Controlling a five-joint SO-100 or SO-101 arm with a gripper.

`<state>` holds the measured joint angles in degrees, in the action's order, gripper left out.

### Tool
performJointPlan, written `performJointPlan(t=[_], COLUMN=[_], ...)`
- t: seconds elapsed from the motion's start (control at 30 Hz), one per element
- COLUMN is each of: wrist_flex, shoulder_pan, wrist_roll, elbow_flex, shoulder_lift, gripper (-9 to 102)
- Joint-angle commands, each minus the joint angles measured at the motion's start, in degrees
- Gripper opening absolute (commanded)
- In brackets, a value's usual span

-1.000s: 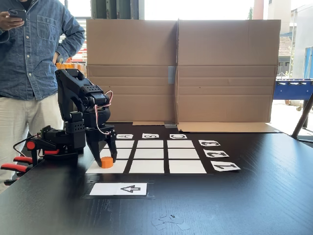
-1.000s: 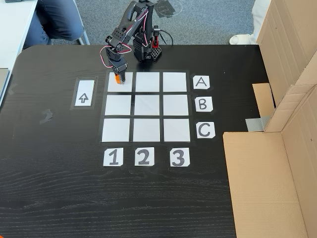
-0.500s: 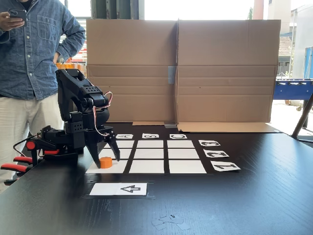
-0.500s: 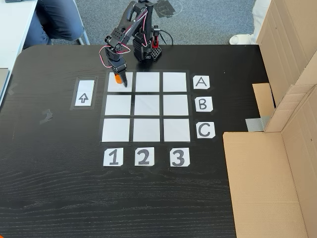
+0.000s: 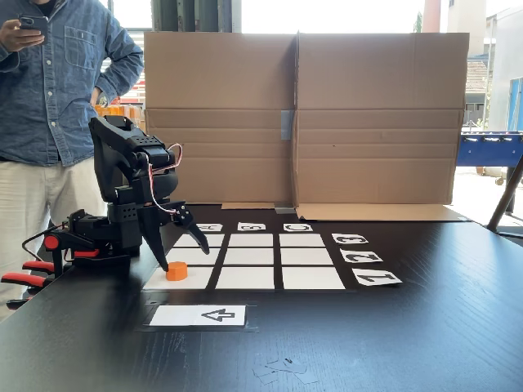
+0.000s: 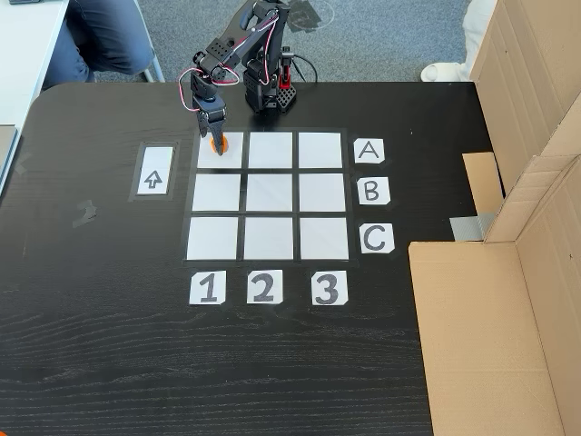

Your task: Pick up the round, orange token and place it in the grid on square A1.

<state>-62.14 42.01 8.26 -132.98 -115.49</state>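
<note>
The token (image 5: 176,270) stands flat and upright on square A1 (image 6: 221,151), the grid (image 6: 269,196) corner cell in line with the A card (image 6: 369,151) and the 1 card (image 6: 208,288), toward the table (image 6: 109,345) edge where the arm's base (image 6: 270,94) is mounted. Its seat within the cell suggests the placement is made and the token is free. The fingers (image 5: 161,249) are spread wide apart and grip nothing; the gripper (image 5: 185,256) hangs just above the token, one finger to each side in the front fixed view. The arm is reaching low over square A1, wrist pitched down. Judged step: release done, retreat due. An arrow card (image 6: 156,170) lies beside the grid
</note>
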Motion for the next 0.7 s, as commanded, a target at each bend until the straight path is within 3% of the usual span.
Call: performJointPlan(t=[0.0,0.67], wrist_flex=[-0.26,-0.62], shoulder_pan=[2.20,30.85], wrist_roll=[0.70,0.18], elbow_flex=[0.79,-1.49], shoulder_lift=[-5.54,-32.70], gripper=[38,35])
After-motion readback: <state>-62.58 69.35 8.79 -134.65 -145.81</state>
